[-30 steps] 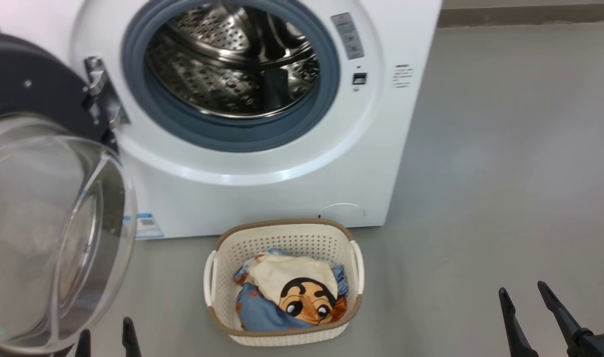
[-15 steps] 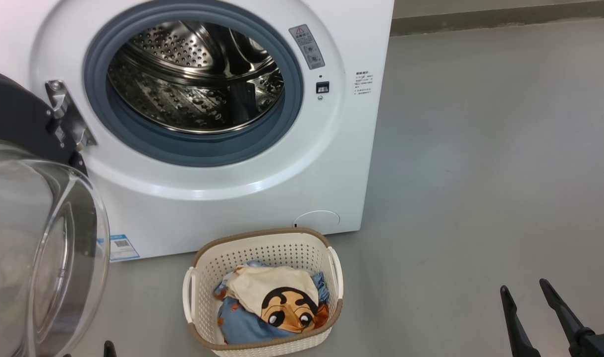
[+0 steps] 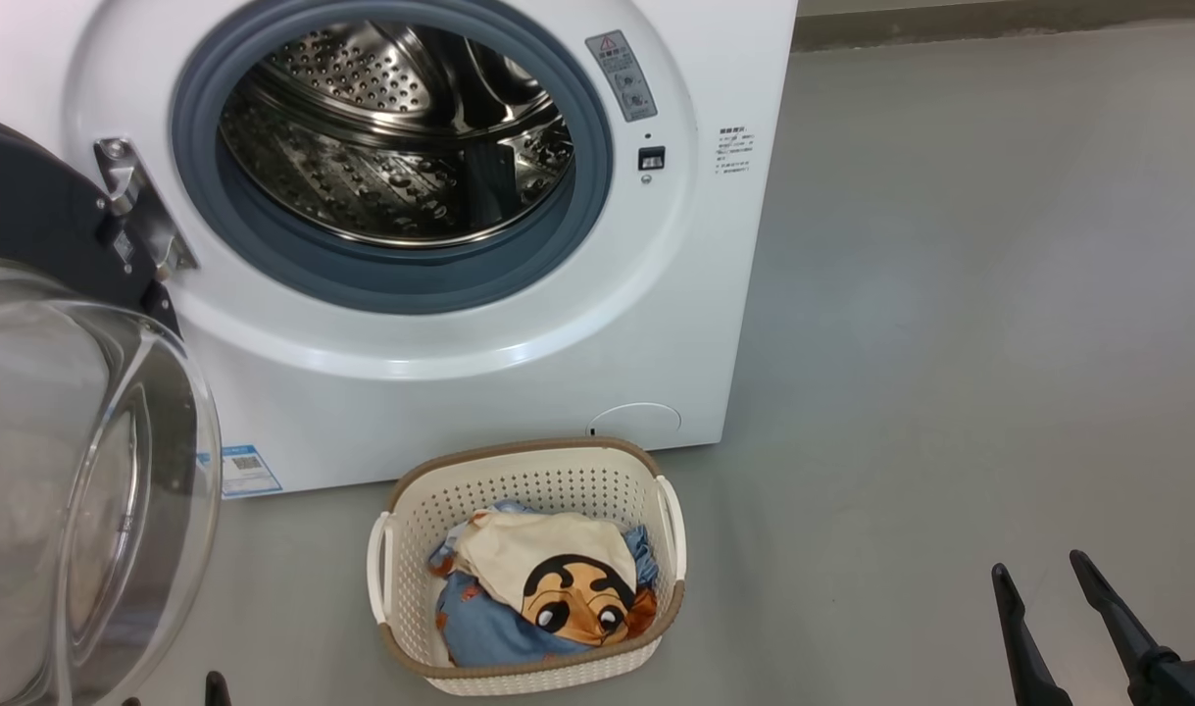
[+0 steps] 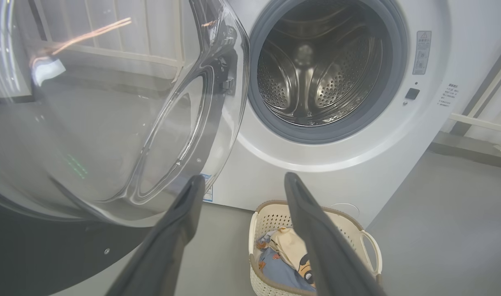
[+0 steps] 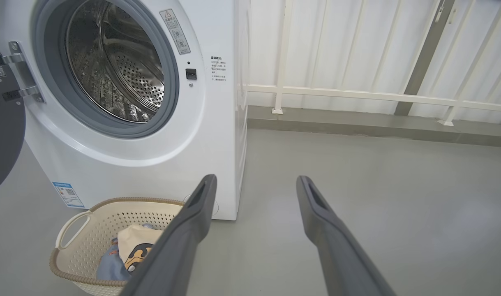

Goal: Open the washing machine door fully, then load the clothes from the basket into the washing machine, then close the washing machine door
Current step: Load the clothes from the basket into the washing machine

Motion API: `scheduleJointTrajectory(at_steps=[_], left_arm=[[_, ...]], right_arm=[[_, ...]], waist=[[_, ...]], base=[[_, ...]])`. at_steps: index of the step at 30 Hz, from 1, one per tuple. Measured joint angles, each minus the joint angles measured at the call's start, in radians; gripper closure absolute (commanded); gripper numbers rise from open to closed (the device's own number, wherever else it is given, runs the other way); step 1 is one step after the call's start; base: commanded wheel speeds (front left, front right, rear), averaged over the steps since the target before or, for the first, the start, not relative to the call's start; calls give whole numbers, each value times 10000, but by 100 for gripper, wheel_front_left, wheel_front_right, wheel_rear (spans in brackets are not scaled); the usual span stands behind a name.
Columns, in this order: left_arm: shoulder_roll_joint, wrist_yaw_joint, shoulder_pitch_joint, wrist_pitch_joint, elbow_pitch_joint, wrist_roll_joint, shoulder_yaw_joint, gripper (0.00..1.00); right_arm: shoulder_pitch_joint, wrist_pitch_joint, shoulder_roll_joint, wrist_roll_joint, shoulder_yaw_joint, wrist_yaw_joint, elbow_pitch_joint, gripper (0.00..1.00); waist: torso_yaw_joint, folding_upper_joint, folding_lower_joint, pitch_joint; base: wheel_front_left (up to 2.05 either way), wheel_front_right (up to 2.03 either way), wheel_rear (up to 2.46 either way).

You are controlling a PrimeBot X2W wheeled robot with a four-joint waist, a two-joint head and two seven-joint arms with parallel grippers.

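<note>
Right jaws stand wide apart and empty in the head view, their dark fingers (image 3: 1017, 637) over the grey floor (image 3: 950, 343), well off to the right of the washing machine (image 3: 460, 392); a fingertip (image 3: 217, 689) of the left jaws pokes up below the machine's swung-out door (image 3: 28, 226). That door hangs open on the machine's left side, its clear glass bowl (image 3: 97, 490) bulging forward, and the steel drum (image 3: 391, 147) shows behind the grey-blue gasket (image 3: 391, 289). Just in front of the machine sits the basket (image 3: 519, 453), with the clothes (image 3: 548, 588) piled inside, the cartoon-face piece on top. From the left wrist view, the left jaws are spread and empty, fingers (image 4: 178, 234) pointing toward the machine's front (image 4: 316, 172), the door's glass (image 4: 110, 123) close beside one finger and the basket (image 4: 271, 222) partly behind the other. From the right wrist view, the right jaws gape too, fingers (image 5: 328, 234) grasping nothing; the basket (image 5: 110, 213) of clothes (image 5: 131, 242) lies at the machine's (image 5: 151, 172) foot, a white railing (image 5: 357, 94) beyond the machine.
</note>
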Motion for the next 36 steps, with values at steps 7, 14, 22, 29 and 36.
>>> scheduleJointTrajectory(at_steps=[7,14,22,29,36], left_arm=[[0,88,0,0,-2,257,-86,0],[2,244,2,0,77,295,-297,0],[2,339,3,0,73,339,-332,0],[4,426,-12,0,-2,414,-431,0],[4,430,-27,0,-86,414,-604,0]], right_arm=[[-5,0,2,10,0,0,0,0],[-6,0,0,27,-4,0,2,0],[-7,0,-2,73,-23,0,2,0],[-35,0,-2,73,-33,0,2,0],[-35,0,-8,98,-36,0,2,0]], waist=[[12,0,0,76],[-12,0,0,142],[-9,1,0,229],[8,0,0,282],[31,0,0,364]], base=[[0,0,0],[30,-30,0],[128,-128,0],[86,-86,0],[8,-8,0]])
